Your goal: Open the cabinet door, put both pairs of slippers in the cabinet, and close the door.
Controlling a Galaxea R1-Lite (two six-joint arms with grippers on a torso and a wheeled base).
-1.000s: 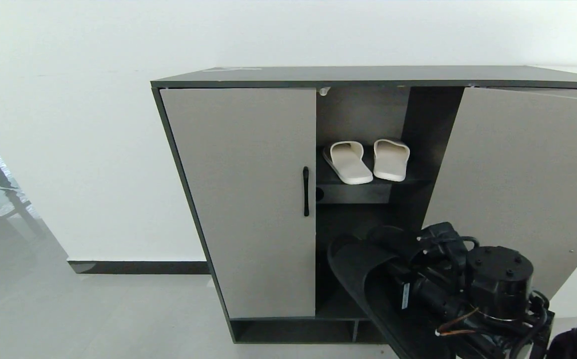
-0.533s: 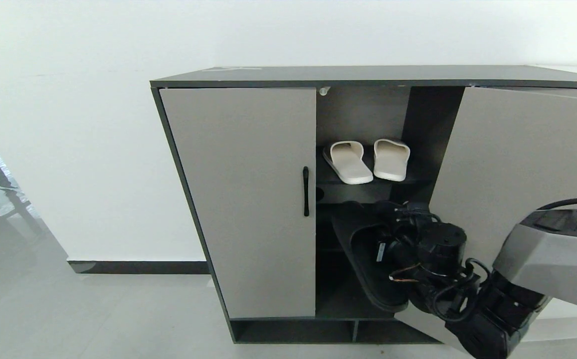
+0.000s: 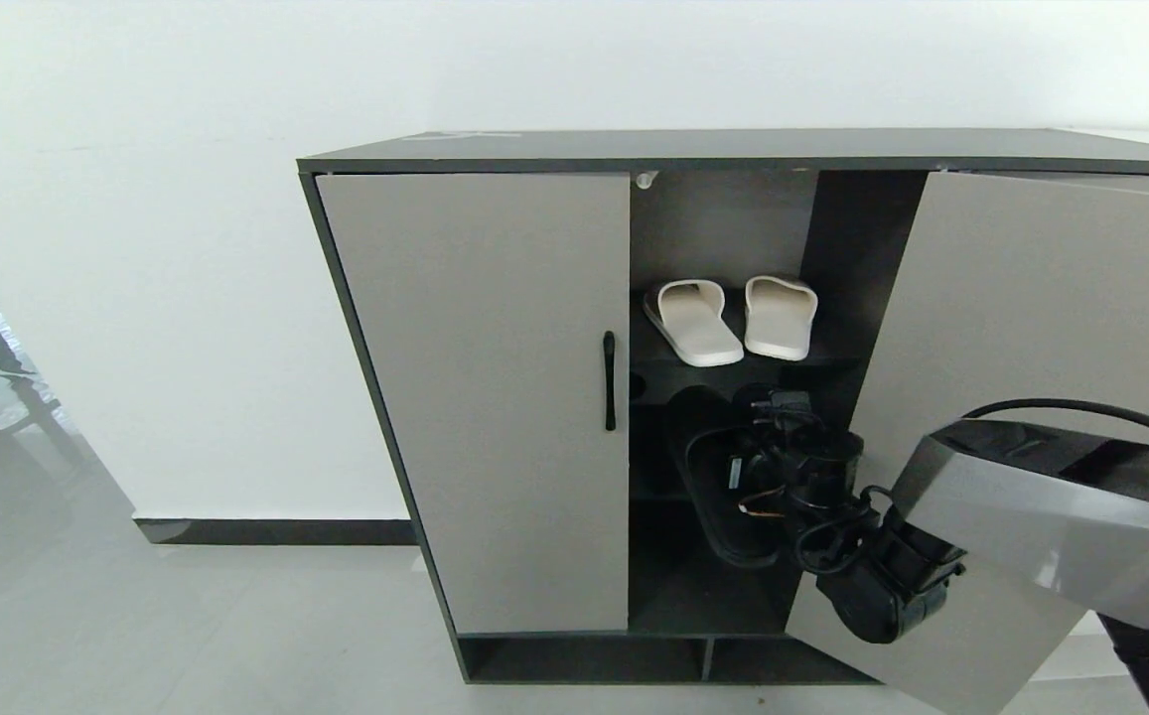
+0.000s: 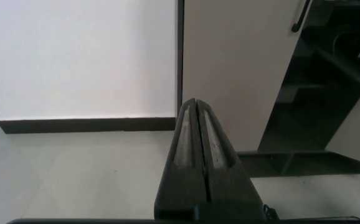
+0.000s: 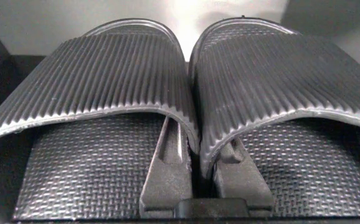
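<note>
The dark cabinet stands with its right door swung open and its left door closed. A white pair of slippers rests on the upper shelf. Under that shelf, inside the open compartment, my right gripper holds the black slippers tilted, toes inward. In the right wrist view the right gripper is shut on the two inner edges of the black slippers, its fingers under the ribbed straps. My left gripper is shut and empty, low over the floor before the closed door.
The closed door carries a black vertical handle. A white wall with a dark skirting board runs left of the cabinet, above bare grey floor. The open door's lower edge hangs close beside my right arm.
My right arm has pushed forward and slightly downward, carrying the black slippers from in front of the cabinet into the compartment below the white pair.
</note>
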